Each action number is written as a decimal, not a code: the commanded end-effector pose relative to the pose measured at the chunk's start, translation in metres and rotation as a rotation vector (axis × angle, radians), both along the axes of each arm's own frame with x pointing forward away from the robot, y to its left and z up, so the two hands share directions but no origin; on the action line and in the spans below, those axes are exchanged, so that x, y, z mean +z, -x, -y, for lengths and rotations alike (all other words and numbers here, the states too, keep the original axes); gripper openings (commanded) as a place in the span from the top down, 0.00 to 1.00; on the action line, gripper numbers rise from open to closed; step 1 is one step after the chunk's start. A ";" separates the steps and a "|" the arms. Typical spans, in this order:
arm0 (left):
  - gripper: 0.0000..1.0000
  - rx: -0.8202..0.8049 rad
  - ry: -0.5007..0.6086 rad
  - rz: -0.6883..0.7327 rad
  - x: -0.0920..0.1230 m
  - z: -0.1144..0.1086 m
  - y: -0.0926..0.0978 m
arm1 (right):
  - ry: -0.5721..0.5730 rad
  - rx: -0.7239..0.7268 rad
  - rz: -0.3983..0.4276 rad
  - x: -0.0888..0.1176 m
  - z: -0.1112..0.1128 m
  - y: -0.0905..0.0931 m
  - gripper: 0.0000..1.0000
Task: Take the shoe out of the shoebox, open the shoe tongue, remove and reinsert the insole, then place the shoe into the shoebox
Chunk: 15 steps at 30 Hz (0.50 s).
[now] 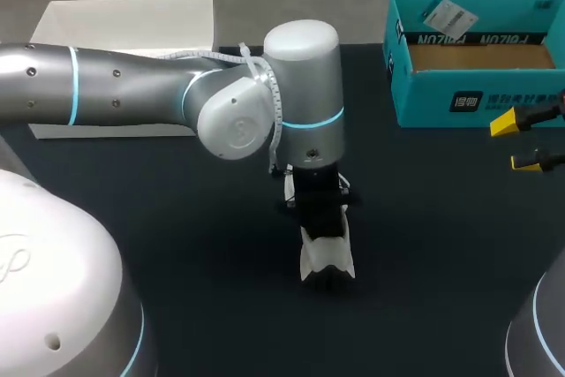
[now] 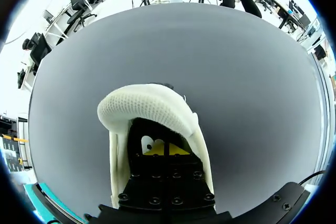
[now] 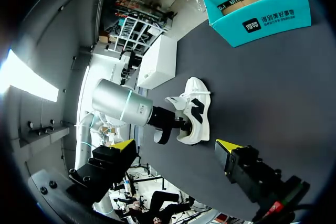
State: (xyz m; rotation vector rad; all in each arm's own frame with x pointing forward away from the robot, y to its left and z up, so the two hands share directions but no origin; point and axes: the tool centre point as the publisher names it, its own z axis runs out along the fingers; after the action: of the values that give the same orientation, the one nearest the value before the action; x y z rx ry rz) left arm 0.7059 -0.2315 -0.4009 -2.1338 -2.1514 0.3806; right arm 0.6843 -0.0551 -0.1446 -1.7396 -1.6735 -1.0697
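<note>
Black table (image 1: pixel 424 245) fills most of the head view, matte and dark. White shoe (image 1: pixel 328 249) sits on it at lower centre of the frame, out of the box. Teal shoebox (image 1: pixel 477 99) is at upper right, open top, brown cardboard floor showing, well apart from the shoe. White box (image 1: pixel 132 19) is at upper left on the table's far edge.

My left arm comes in from the frame's left. My left gripper (image 1: pixel 320 209) points down into the shoe. In the left wrist view the left gripper (image 2: pixel 165 150) is sunk in the shoe's opening, with the white mesh upper (image 2: pixel 152 106) arching just ahead of it and the table (image 2: pixel 252 87) all round. It is closed there.

My right gripper (image 1: pixel 516 142) is at the right edge, just below the shoebox, spread wide and holding nothing. In the right wrist view the shoe (image 3: pixel 195 111) lies ahead of the right gripper (image 3: pixel 176 145), with the shoebox (image 3: pixel 257 22) beyond it.
</note>
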 end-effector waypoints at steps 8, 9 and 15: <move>1.00 0.010 -0.018 0.073 0.018 0.006 0.008 | 0.002 -0.003 -0.001 0.000 0.000 0.001 0.00; 1.00 0.008 -0.020 0.088 0.024 0.006 0.007 | 0.002 -0.003 -0.001 0.000 0.000 0.001 0.00; 1.00 -0.001 -0.047 0.156 0.044 0.002 -0.008 | 0.002 -0.003 -0.001 0.000 0.000 0.001 0.00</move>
State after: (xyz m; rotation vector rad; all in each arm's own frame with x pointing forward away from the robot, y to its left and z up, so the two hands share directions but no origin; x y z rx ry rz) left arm 0.7138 -0.2400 -0.3761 -2.1983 -2.2030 0.2048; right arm 0.6843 -0.0551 -0.1446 -1.7396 -1.6735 -1.0697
